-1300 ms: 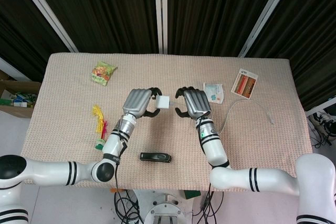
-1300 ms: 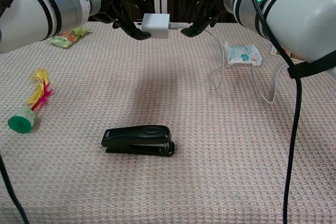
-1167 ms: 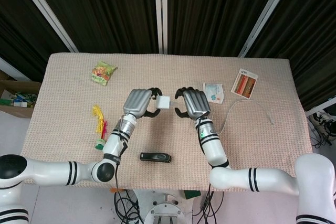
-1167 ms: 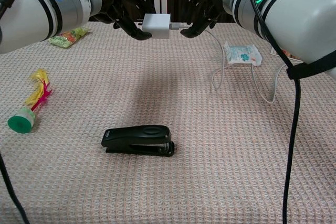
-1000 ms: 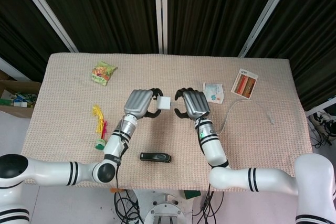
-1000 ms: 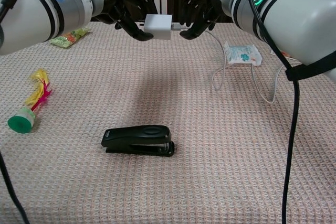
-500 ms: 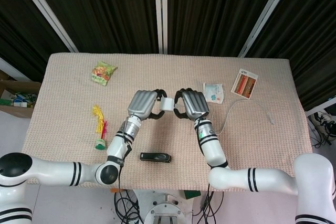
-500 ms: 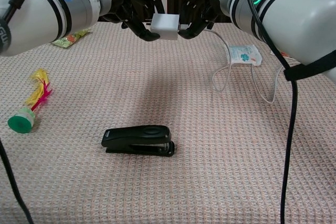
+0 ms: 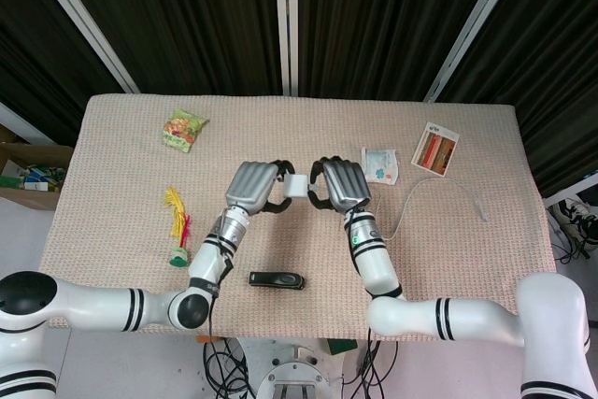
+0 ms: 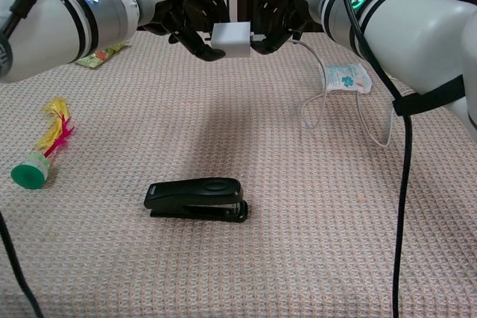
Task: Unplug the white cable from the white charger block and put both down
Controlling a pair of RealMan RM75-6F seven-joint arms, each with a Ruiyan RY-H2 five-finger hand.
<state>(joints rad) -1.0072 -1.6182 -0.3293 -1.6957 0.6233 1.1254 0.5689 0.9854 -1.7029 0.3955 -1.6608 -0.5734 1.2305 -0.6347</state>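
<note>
I have brought both hands closer together over the last second: the gap with bare plug showing between block [image 10: 230, 39] and my right hand [image 10: 279, 7] is nearly gone. My left hand [image 10: 195, 14] has its fingers clamped on the block, held above the table [image 10: 112, 258] centre. My right fingers pinch the cable [image 10: 313, 102] at the plug, just at the block's 3 o'clock face; the rest trails to the cloth toward 4 o'clock. I judge the plug seated, so the pull apart is yet to come.
</note>
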